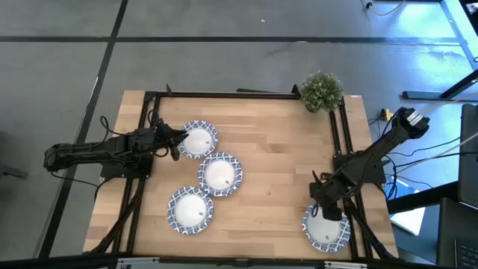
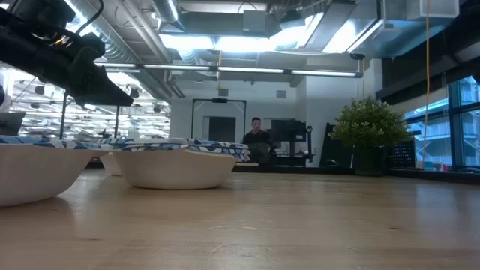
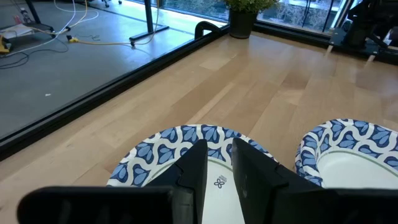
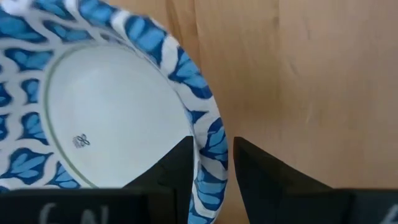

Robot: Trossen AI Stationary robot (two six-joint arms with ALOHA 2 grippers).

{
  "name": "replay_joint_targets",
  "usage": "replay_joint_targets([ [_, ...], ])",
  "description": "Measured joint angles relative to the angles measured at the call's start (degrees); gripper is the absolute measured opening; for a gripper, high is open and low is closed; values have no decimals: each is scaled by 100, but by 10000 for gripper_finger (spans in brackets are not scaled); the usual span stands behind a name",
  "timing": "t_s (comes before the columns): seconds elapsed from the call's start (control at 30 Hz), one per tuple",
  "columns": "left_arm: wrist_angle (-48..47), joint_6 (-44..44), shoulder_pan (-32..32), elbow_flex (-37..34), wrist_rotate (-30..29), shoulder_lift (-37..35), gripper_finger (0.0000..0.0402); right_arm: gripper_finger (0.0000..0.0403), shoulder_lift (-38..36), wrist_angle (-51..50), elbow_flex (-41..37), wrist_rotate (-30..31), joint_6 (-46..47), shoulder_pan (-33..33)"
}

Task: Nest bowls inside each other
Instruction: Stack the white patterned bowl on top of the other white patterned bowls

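Three blue-and-white rimmed bowls lie on the table's left half: a far one (image 1: 199, 140), a middle one (image 1: 220, 174) and a near one (image 1: 190, 210). A fourth bowl (image 1: 326, 228) lies near the front right corner. My left gripper (image 1: 178, 140) hovers over the left rim of the far bowl (image 3: 186, 140). Its fingers are open by a narrow gap, and the bowl's white centre shows between them. My right gripper (image 1: 326, 209) is part open around the fourth bowl (image 4: 106, 118) at its far rim. My right gripper has the bowl's patterned rim (image 4: 210, 140) between its two fingers, one finger inside the bowl and one outside. The fingers come from above, slanting down across the rim on the bowl's far side. I cannot tell whether the bowl is lifted off the table.
A small green potted plant (image 1: 322, 91) stands at the far right corner. Black frame rails run along the left (image 1: 142, 127), far and right (image 1: 347, 142) sides. Bare wood lies in the table's middle (image 1: 276, 164). A person (image 2: 257, 135) stands in the room beyond the table.
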Motion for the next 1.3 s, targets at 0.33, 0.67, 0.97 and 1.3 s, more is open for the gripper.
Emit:
replay_joint_targets([
  [0.33, 0, 2, -2, 0, 0, -1, 69, 82, 265, 272, 0, -101, -108, 2],
  [0.67, -1, 1, 0, -1, -1, 0, 69, 11, 259, 363, 0, -136, -102, 2],
  [0.97, 0, -2, -2, 0, -2, 1, 69, 13, 259, 373, 0, -117, -133, -59],
  [1.3, -1, -11, -1, 0, 0, 0, 69, 13, 259, 410, 0, -114, -287, -223],
])
